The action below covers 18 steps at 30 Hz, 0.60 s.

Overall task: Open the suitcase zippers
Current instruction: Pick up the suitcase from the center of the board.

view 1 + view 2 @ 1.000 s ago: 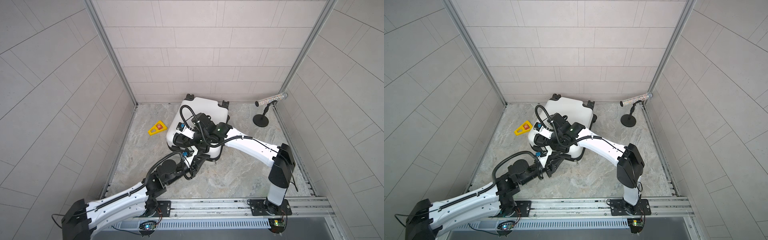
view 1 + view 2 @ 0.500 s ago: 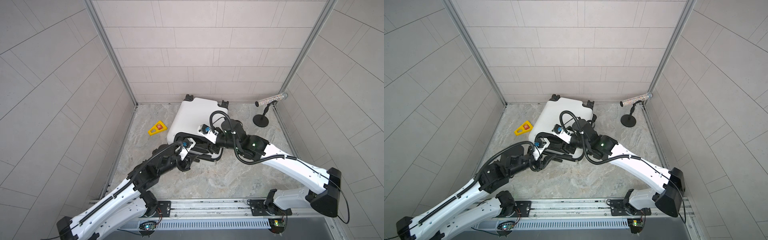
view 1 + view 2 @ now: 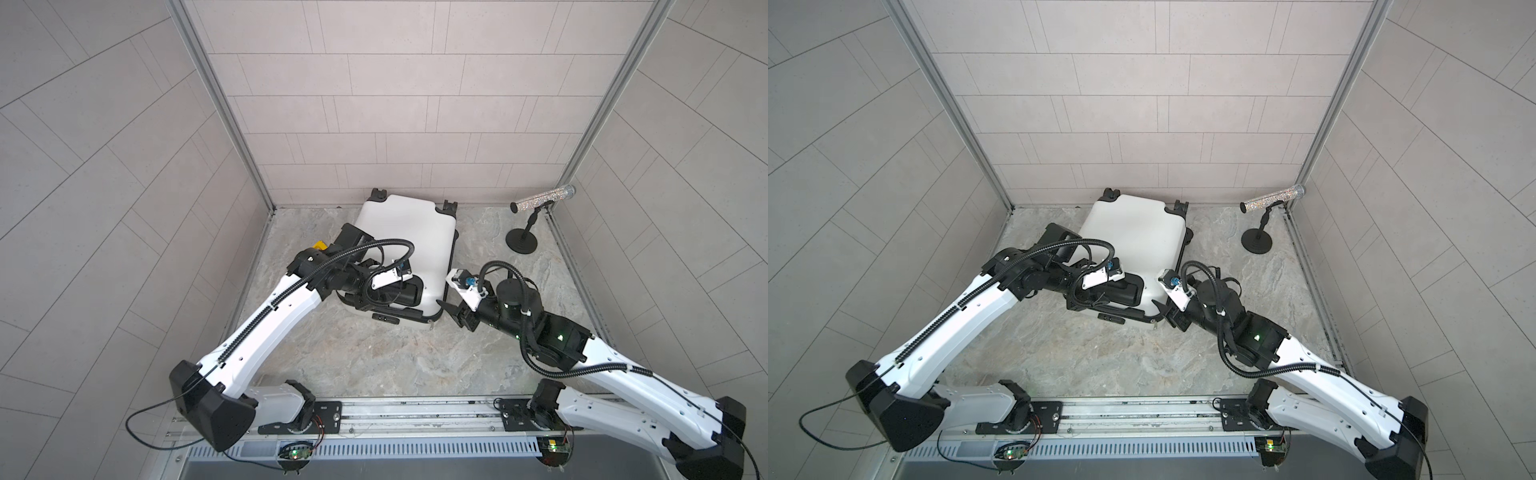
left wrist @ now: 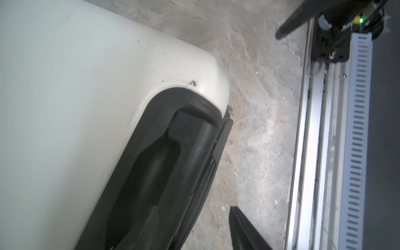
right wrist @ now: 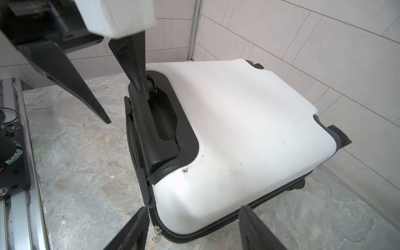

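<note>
The white suitcase lies flat on the floor near the back wall, wheels toward the wall. My left gripper is open at its black handle. One finger sits in the handle recess and the other finger hangs over the floor beside the near edge. My right gripper is open, its jaws straddling the suitcase's near right corner without touching it. The black zipper track looks closed there, with a small silver pull hanging by one finger.
A yellow wedge peeks out behind the left arm. A glittery tube rests on a black stand in the back right corner. The arms' mounting rail runs along the front. Tiled walls close in three sides.
Both grippers have opened. The right arm has swung off the suitcase top to its near right corner. The left arm has shifted to reach the handle from the left.
</note>
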Each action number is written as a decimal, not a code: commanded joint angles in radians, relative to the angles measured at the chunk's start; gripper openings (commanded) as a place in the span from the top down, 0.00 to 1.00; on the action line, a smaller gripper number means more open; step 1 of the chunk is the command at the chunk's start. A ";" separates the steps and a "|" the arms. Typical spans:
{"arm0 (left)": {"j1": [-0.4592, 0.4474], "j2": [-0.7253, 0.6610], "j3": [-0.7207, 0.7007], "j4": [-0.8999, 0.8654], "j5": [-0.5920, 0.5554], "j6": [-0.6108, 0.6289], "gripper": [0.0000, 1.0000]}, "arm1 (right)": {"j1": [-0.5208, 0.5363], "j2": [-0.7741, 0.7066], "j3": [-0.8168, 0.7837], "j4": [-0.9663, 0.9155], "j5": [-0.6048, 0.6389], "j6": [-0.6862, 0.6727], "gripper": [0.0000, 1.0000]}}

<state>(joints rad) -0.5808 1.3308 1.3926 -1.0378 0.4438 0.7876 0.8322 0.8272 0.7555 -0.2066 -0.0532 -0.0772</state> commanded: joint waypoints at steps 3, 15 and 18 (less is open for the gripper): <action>0.002 0.065 0.076 -0.135 -0.010 0.190 0.44 | -0.002 -0.067 -0.088 0.019 0.006 0.077 0.32; -0.022 0.242 0.184 -0.130 -0.055 0.246 0.46 | -0.002 -0.181 -0.221 0.031 0.036 0.133 0.34; -0.037 0.269 0.189 -0.130 -0.076 0.247 0.49 | -0.002 -0.191 -0.255 0.056 -0.001 0.140 0.34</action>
<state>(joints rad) -0.6033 1.5837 1.5536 -1.1351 0.3923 1.0142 0.8318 0.6510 0.5255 -0.1829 -0.0410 0.0292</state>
